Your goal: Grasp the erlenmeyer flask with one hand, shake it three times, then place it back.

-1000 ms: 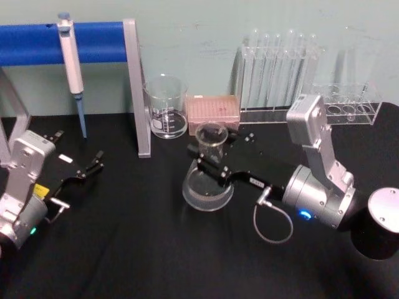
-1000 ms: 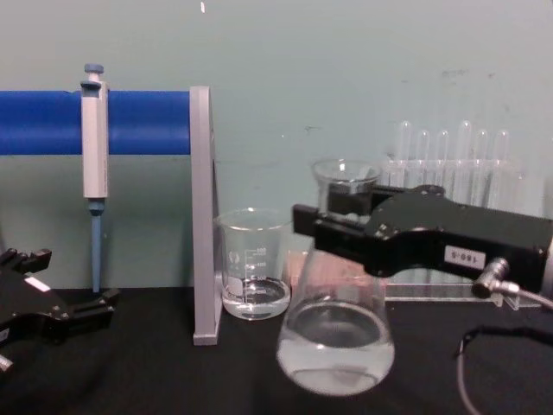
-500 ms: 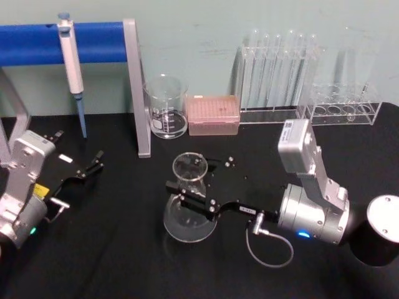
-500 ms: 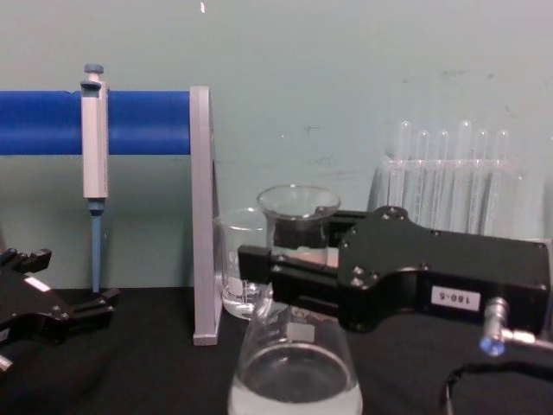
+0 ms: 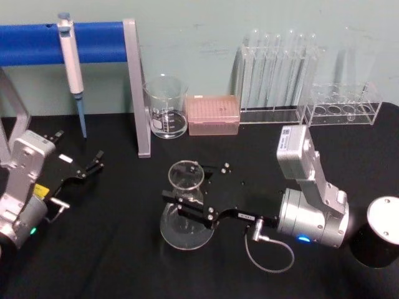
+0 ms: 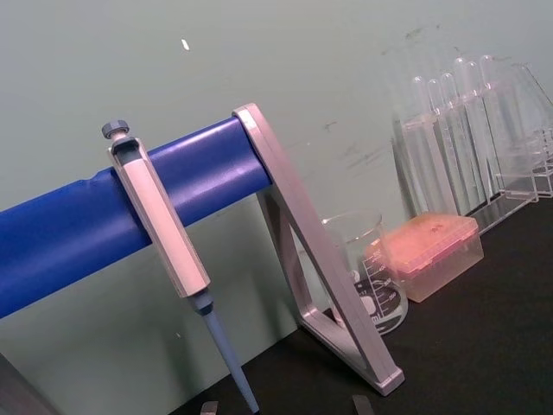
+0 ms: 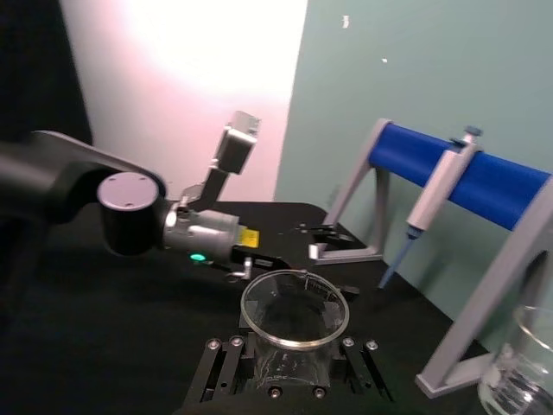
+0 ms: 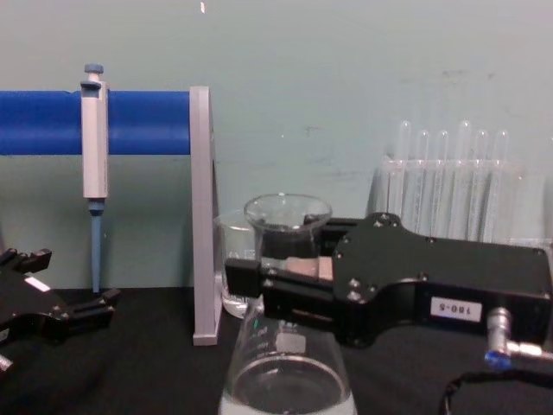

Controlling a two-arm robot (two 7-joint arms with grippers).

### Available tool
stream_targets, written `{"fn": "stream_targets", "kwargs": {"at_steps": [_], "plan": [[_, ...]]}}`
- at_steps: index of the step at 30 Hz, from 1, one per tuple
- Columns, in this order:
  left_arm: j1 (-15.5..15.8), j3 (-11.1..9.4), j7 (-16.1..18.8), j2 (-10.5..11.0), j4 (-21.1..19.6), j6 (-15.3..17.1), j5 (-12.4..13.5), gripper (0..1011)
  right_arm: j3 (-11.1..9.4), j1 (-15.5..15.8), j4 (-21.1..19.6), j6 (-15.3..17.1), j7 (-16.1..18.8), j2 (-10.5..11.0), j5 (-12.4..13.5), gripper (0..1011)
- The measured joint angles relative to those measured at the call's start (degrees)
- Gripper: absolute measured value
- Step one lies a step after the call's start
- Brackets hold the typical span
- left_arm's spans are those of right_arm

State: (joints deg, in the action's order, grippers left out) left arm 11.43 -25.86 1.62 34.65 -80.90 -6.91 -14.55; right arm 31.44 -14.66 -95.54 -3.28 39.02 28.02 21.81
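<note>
Right gripper [image 5: 179, 204]: jaws level, clamped across the flask's neck, reaching in from the right side of the desk [image 5: 118, 265].
Flask [image 5: 181, 229]: upright, over the desk's front middle; base contact unclear.
Left gripper [image 5: 84, 169]: parked with jaws spread at the left edge, well apart.

A small white label [image 8: 455, 309] on the black body of the right gripper [image 8: 259, 278], near right, reads "180-5". White printed marks on the beaker [image 5: 166, 106] and the erlenmeyer flask [image 8: 285, 380], and a yellow sticker [image 5: 40, 190] on the left arm [image 5: 25, 168], are too small to read.
</note>
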Motion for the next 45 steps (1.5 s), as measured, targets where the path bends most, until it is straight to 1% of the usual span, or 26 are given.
{"fn": "stream_targets", "kwargs": {"at_steps": [2, 3, 6, 7, 9, 12, 18, 22, 25, 28, 31, 32, 34, 37, 38, 40, 45], "plan": [[0.0, 0.0, 0.0, 0.0, 0.0, 0.0, 0.0, 1001, 0.0, 0.0, 0.0, 0.1, -0.9, 0.0, 0.0, 456], [0.0, 0.0, 0.0, 0.0, 0.0, 0.0, 0.0, 1001, -0.2, 0.0, 0.0, 0.3, -2.0, -0.2, 0.1, 456], [0.0, 0.0, 0.0, 0.0, 0.0, 0.0, 0.0, 1001, -0.5, 0.0, 0.2, 0.8, -3.9, -0.5, 0.1, 456], [0.0, 0.0, 0.0, 0.0, 0.0, 0.0, 0.0, 1001, -0.9, 0.1, 0.4, 1.2, -5.2, -0.8, 0.1, 456], [0.0, 0.0, 0.0, 0.0, 0.0, 0.0, 0.0, 1001, -1.2, 0.1, 0.6, 1.4, -6.3, -1.0, 0.1, 456], [0.0, 0.0, 0.0, 0.0, 0.0, 0.0, 0.0, 1001, -2.4, 0.2, 1.1, 2.1, -8.9, -1.8, 0.1, 456], [0.0, 0.0, 0.0, 0.0, 0.0, 0.0, 0.0, 1001, -4.3, 0.3, 2.0, 2.8, -12.0, -2.8, -0.2, 456], [0.0, 0.0, 0.0, 0.0, 0.0, 0.0, 0.0, 1001, -5.9, 0.5, 2.7, 3.5, -14.8, -3.7, -0.9, 456], [0.0, 0.0, 0.0, 0.0, 0.0, 0.0, 0.0, 1001, -6.8, 0.6, 3.0, 3.9, -16.1, -4.1, -1.3, 456], [0.0, 0.0, 0.0, 0.0, 0.0, 0.0, 0.0, 1001, -8.4, 0.8, 3.5, 4.4, -18.1, -4.9, -2.0, 456], [0.0, 0.0, 0.0, 0.0, 0.0, 0.0, 0.0, 1001, -9.7, 0.9, 3.8, 4.7, -19.6, -5.4, -2.6, 456], [0.0, 0.0, 0.0, 0.0, 0.0, 0.0, 0.0, 1001, -9.7, 0.9, 3.8, 4.7, -19.6, -5.4, -2.6, 456], [0.0, 0.0, 0.0, 0.0, 0.0, 0.0, 0.0, 1001, -10.8, 1.1, 4.1, 5.0, -20.8, -5.9, -3.0, 456], [0.0, 0.0, 0.0, 0.0, 0.0, 0.0, 0.0, 1001, -11.9, 1.3, 4.3, 5.2, -21.6, -6.3, -3.5, 456], [0.0, 0.0, 0.0, 0.0, 0.0, 0.0, 0.0, 1001, -11.9, 1.3, 4.3, 5.2, -21.6, -6.3, -3.5, 456], [0.0, 0.0, 0.0, 0.0, 0.0, 0.0, 0.0, 1001, -12.7, 1.5, 4.5, 5.4, -22.2, -6.6, -4.0, 456], [0.0, 0.0, 0.0, 0.0, 0.0, 0.0, 0.0, 1001, -13.9, 1.7, 4.6, 5.6, -22.9, -7.2, -4.6, 456]]}}
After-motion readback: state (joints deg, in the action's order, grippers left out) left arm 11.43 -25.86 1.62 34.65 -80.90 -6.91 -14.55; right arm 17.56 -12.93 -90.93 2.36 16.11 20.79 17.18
